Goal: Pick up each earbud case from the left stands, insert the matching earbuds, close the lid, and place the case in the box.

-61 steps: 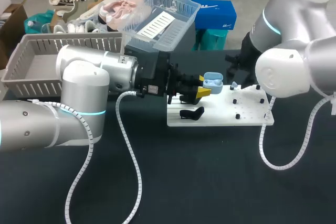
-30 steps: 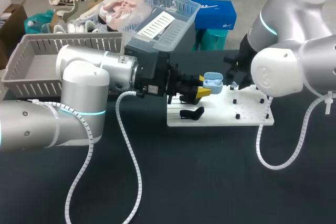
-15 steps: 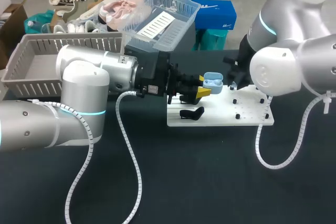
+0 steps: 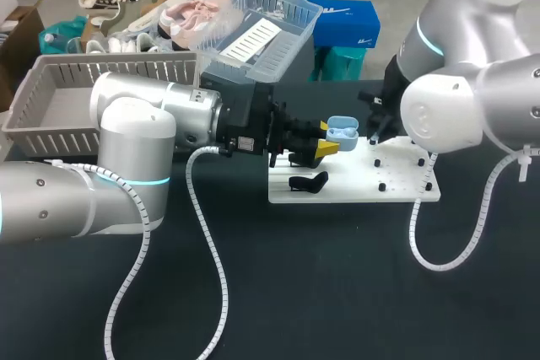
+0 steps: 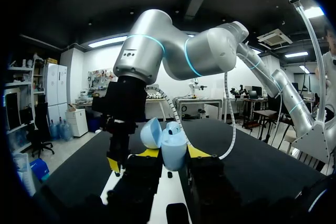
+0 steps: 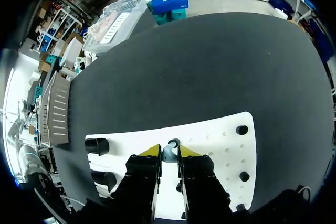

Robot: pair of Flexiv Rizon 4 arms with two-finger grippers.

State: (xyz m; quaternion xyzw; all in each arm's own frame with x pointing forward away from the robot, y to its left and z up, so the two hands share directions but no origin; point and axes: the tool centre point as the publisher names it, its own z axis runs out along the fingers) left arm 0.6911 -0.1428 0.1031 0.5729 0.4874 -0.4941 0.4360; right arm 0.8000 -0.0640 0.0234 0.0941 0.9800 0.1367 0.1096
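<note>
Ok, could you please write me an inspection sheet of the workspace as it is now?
surface: black table with a white board on it.
job's things: light-blue earbud case, lid open, held above the board; earbud at the board; black stand on the board.
clutter: gray basket and clear crate at the far left edge.
grippers: left gripper shut on the earbud case; right gripper shut on the earbud.
cables: left arm's hose loops over the table; right arm's hose hangs beside the board.
surroundings: nothing seen reaching over the table.
</note>
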